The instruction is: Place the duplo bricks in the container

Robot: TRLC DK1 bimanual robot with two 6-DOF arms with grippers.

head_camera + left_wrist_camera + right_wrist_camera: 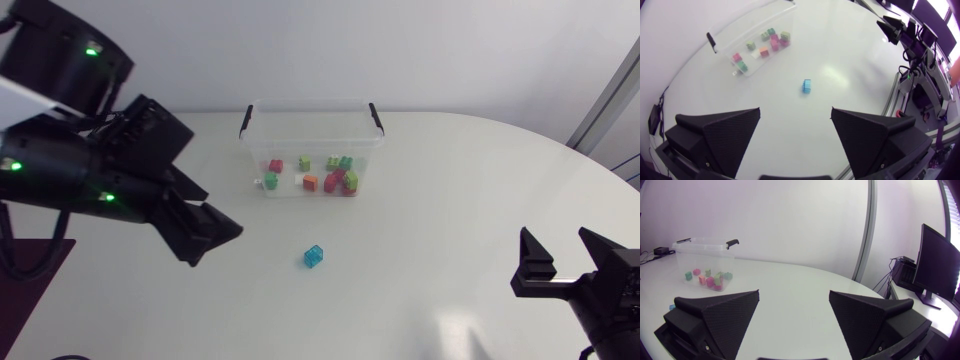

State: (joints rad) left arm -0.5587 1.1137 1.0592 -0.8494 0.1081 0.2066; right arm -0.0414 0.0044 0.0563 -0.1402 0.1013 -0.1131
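Inside clear container: red, green, orange bricks. On worktop: blue brick. Released: left pincer, right pincer.

Head view: your right gripper is cut off at the edge. Right wrist view: blue brick mostly hidden behind its finger; bricks in container too small to count.

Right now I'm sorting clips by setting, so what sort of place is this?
Probably a robotics lab bench rather than a home: a plain white table with the left gripper and right gripper at it, and a clear container of toy bricks, one blue brick loose.
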